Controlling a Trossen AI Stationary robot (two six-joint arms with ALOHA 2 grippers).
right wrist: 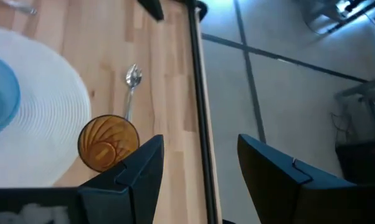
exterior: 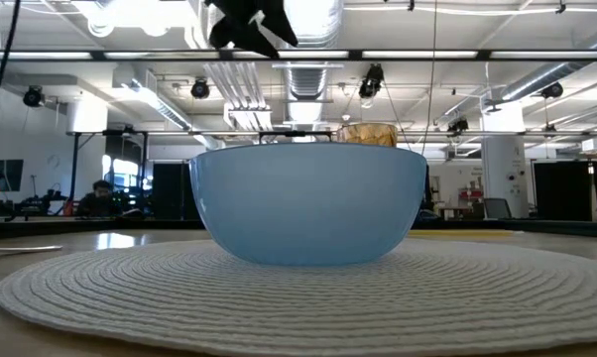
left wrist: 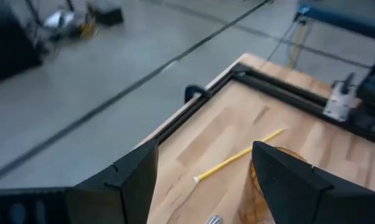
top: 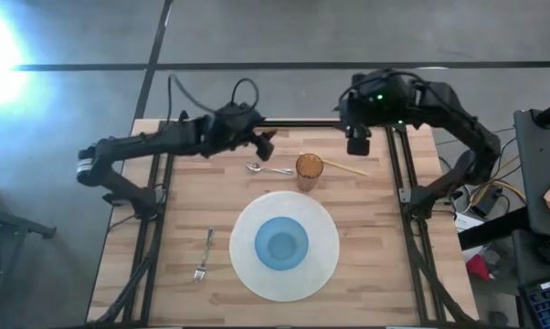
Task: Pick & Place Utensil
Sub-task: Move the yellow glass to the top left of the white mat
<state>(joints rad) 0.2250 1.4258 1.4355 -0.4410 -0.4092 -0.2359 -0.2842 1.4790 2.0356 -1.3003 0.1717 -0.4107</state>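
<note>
Up near the top middle of the overhead shot, the left gripper [top: 268, 144] is hanging well above the spoon [top: 268, 169], fingers spread wide with nothing between them. The spoon itself is lying flat on the wooden table [top: 375, 238], bowl end toward the left, handle pointing right at the amber cup [top: 310, 166], which sits just beside it. A thin yellow stick [top: 346, 168] pokes out from the cup's right side. The right gripper [top: 358, 142] is moving at the top right of the table, jaws apart too, holding nothing.

Below the cup there's a round white placemat [top: 322, 265] with a blue bowl [top: 282, 244] in the middle, and a fork [top: 205, 256] lying off at the lower left, well apart from the mat.

My read is the spoon is what's being dealt with here, though from this one moment I honestly can't tell if the arm is about to go for it. If it is a pick, I'd come down on the handle mid-length, fingers straddling it crosswise, and stay clear of the cup since the handle tip is so close to it. Flat metal on wood is slippery, so go low before closing or it'll just skate out.
</note>
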